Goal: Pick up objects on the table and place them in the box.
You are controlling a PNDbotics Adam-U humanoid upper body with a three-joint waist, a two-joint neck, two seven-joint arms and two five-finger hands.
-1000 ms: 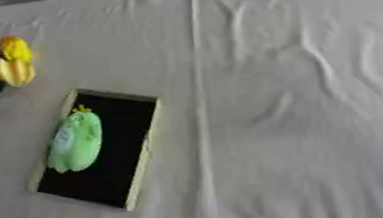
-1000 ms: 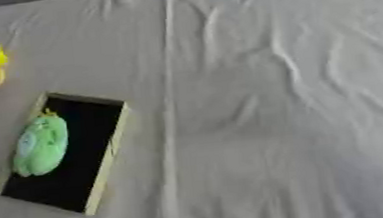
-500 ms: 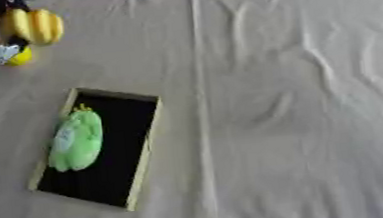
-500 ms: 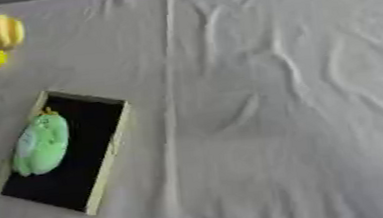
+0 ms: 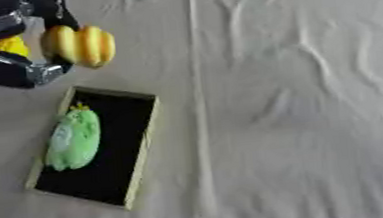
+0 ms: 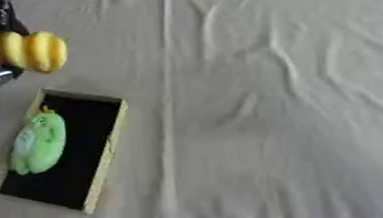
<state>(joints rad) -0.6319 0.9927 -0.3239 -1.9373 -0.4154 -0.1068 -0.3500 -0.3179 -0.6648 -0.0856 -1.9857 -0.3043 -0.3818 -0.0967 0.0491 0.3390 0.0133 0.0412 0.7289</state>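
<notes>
In the left eye view, we see our left hand point(image 5: 6, 58), black with silver joints, at the upper left. Its fingers curl around a plump, yellow, ribbed soft toy point(image 5: 79, 45), holding it in the air just beyond the far end of the shallow black box with a pale wooden rim point(image 5: 141, 141). A green plush toy with a small yellow crest point(image 5: 73, 139) already lies inside the box, along its left side. The cream cloth-covered desk point(image 5: 299, 100) is wrinkled to the right. To do this step well, we judge that we should carry the yellow toy nearer and over the bare black floor to the right of the green plush, lower it inside the rim, and only then let the fingers open.

In the right eye view, the yellow toy point(image 6: 27, 50) hangs just past the box's far edge, with little of the left hand showing. The right hand appears in neither view.

Compared with a second ago, the hand and toy have risen from the desk at the left edge and swung in toward the box; the green plush has not moved.
</notes>
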